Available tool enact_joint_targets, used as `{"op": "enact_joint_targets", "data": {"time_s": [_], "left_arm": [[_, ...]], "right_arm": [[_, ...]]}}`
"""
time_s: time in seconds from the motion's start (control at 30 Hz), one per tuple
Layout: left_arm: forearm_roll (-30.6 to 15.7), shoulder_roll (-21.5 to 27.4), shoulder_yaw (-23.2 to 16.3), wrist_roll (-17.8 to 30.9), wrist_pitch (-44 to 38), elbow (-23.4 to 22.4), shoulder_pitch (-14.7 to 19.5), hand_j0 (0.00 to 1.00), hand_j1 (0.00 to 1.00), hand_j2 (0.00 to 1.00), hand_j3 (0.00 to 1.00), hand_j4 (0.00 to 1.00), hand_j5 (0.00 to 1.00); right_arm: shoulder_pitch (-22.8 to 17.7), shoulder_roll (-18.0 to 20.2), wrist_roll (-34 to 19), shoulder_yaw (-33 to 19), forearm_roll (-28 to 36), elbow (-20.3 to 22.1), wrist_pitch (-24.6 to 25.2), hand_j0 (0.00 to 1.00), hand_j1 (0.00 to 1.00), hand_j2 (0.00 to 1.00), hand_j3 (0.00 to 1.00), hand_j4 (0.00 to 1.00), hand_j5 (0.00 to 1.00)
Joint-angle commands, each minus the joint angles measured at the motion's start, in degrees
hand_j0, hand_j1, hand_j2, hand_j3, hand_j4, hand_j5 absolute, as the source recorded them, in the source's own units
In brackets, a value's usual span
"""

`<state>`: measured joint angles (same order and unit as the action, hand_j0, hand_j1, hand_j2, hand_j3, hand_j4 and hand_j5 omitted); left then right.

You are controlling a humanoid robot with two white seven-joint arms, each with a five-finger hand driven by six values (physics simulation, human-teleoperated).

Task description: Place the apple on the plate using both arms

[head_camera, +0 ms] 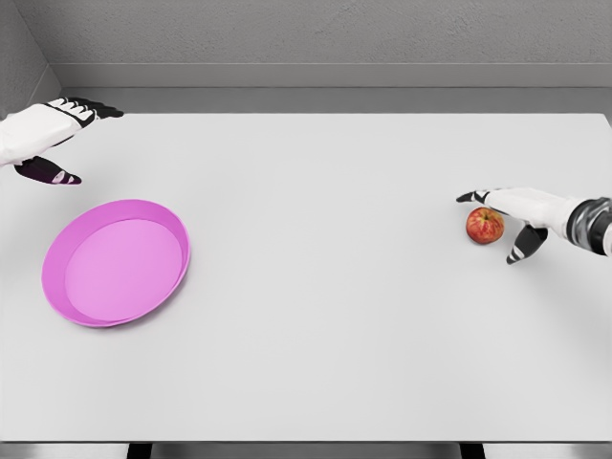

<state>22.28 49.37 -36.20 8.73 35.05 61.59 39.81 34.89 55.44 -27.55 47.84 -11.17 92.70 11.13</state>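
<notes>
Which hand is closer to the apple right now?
Right. The right hand is open around the apple; the left hand is far across the table, beyond the plate.

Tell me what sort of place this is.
Probably a bare simulated test bench, not a home: a plain white table against grey walls, holding only a pink plate and an apple.

Single head view looks down steeply across the table point(335, 287); far wall behind.
</notes>
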Motion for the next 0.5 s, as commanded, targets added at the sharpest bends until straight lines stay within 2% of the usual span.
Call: {"op": "enact_joint_targets", "data": {"time_s": [0.0,0.07,0.13,0.17,0.2,0.23,0.27,0.3,0.47], "left_arm": [[0.0,0.0,0.1,0.0,0.0,0.0,0.0,1.0,1.0,1.0,1.0,1.0,1.0],[0.2,-0.1,0.2,0.0,0.0,0.0,0.0,1.0,1.0,1.0,1.0,1.0,1.0],[0.2,-0.1,0.2,0.1,0.0,0.0,0.0,1.0,1.0,1.0,1.0,1.0,1.0],[0.2,-0.1,0.3,0.1,0.0,0.0,0.0,1.0,1.0,1.0,1.0,1.0,1.0],[0.5,-0.1,0.3,0.0,0.0,0.0,0.0,1.0,1.0,1.0,1.0,1.0,1.0],[0.6,0.0,0.3,0.0,0.0,0.0,0.0,1.0,1.0,1.0,1.0,1.0,1.0],[0.6,0.0,0.3,0.0,0.0,0.0,0.0,1.0,1.0,1.0,1.0,1.0,1.0],[0.6,0.0,0.3,0.0,0.0,0.0,0.1,1.0,1.0,1.0,1.0,1.0,1.0],[0.6,-0.1,0.3,0.0,0.0,0.0,0.0,1.0,1.0,1.0,1.0,1.0,1.0]], "right_arm": [[0.0,0.0,-0.1,0.2,0.0,-0.2,0.0,1.0,1.0,1.0,1.0,1.0,1.0],[0.0,0.0,-0.1,0.4,0.0,-0.3,0.0,1.0,1.0,1.0,1.0,1.0,1.0],[0.0,0.0,-0.1,0.4,0.0,-0.3,-0.1,0.94,0.94,0.94,0.94,0.94,0.94],[0.0,0.0,-0.1,0.4,0.0,-0.2,-0.1,0.85,0.85,0.85,0.85,0.85,0.85],[0.0,0.0,-0.1,0.4,0.0,-0.2,-0.2,0.7,0.7,0.7,0.7,0.7,0.7],[0.0,0.0,-0.1,0.4,0.0,-0.2,-0.3,0.63,0.63,0.63,0.63,0.63,0.63],[0.0,0.0,-0.1,0.5,0.0,-0.2,-0.3,0.62,0.62,0.62,0.62,0.62,0.62],[0.0,0.0,-0.1,0.8,0.0,-0.2,-0.3,0.56,0.56,0.56,0.56,0.56,0.56],[0.0,0.0,-0.1,1.1,0.0,-0.2,-0.3,0.49,0.49,0.49,0.49,0.49,0.49]]}}
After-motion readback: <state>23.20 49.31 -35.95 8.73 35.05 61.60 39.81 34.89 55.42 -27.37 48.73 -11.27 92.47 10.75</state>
